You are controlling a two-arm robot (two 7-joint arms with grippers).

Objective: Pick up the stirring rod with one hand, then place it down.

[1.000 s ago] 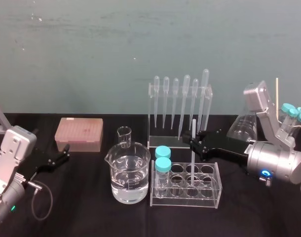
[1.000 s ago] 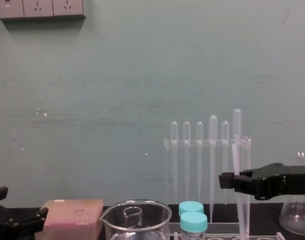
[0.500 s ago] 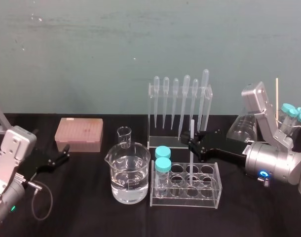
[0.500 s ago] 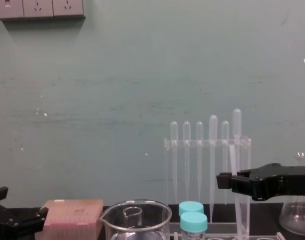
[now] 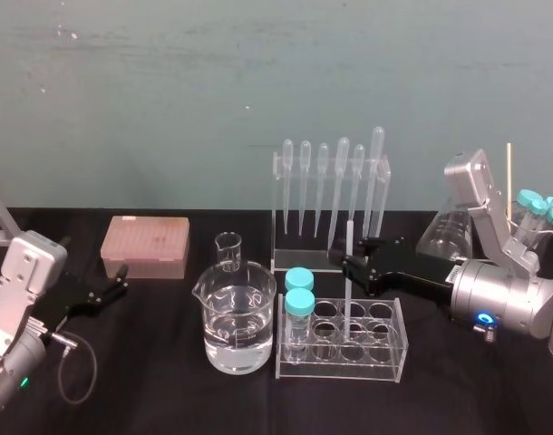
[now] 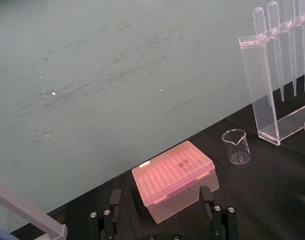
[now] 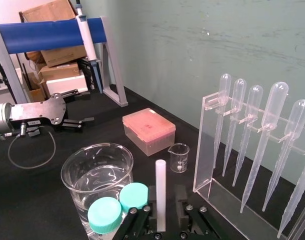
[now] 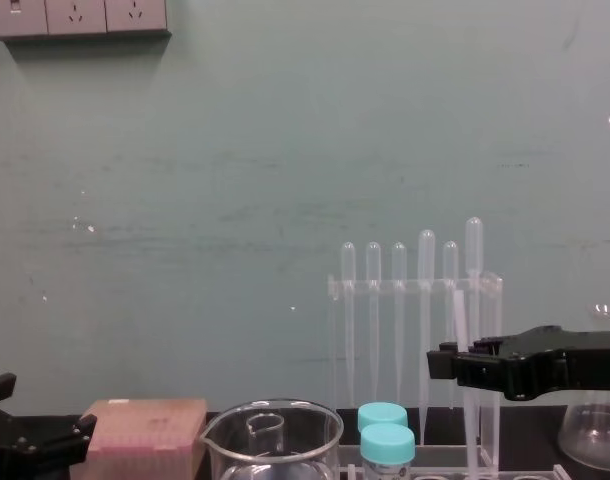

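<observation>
My right arm reaches in level from the right, low over the black table [image 5: 168,399], with its gripper [image 5: 352,268] above the clear tube rack [image 5: 385,367] and in front of the pipette stand [image 5: 299,263]. My left gripper [image 5: 120,279] sits parked near the pink box [image 5: 145,245], fingers spread. The right claw is opening around the stirring rod [image 5: 349,237], which is nearly upright with its lower end inside the rack.

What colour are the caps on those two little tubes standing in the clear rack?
Plain turquoise. The caps show best in the head view.
</observation>
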